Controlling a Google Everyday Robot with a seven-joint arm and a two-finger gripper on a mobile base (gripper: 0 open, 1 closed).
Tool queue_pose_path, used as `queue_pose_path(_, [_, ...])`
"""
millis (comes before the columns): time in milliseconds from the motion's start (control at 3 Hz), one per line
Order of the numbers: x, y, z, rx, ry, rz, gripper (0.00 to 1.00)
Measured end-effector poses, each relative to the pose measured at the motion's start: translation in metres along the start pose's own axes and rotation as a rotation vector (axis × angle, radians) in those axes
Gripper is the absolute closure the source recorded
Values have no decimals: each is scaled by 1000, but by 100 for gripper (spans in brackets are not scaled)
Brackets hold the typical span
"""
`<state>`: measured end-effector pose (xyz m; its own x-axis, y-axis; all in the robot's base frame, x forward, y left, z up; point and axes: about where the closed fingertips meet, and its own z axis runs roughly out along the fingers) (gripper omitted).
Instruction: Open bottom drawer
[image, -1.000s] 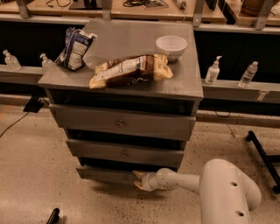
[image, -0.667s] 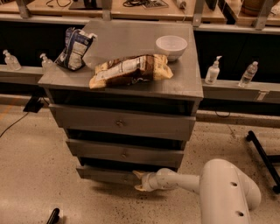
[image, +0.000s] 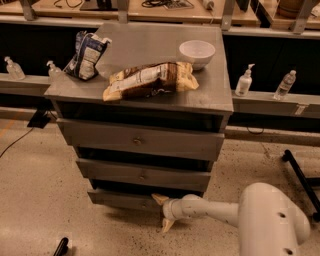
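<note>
The fingers have opened wider: the gripper (image: 163, 212) stays near the middle of the bottom drawer (image: 120, 199), fingers spread wide, gripping nothing; its narrow grey front juts slightly out.

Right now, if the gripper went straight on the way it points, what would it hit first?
The bottom drawer. The gripper sits at that drawer's right end, jaws spread, pointing left into its front. The upper tip looks to be on or almost on the front already, though depth is unclear.
</note>
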<state>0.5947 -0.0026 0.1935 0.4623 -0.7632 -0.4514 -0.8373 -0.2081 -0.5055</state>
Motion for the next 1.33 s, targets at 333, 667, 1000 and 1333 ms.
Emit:
queue_pose_path(333, [-37, -10, -46, 59, -63, -66, 0])
queue_pose_path(667, [-45, -14, -62, 81, -65, -84, 0])
queue_pose_path(1000, [-23, -7, -61, 72, -4, -32, 8])
queue_pose_path(1333, [-8, 1, -59, 57, 31, 0, 22])
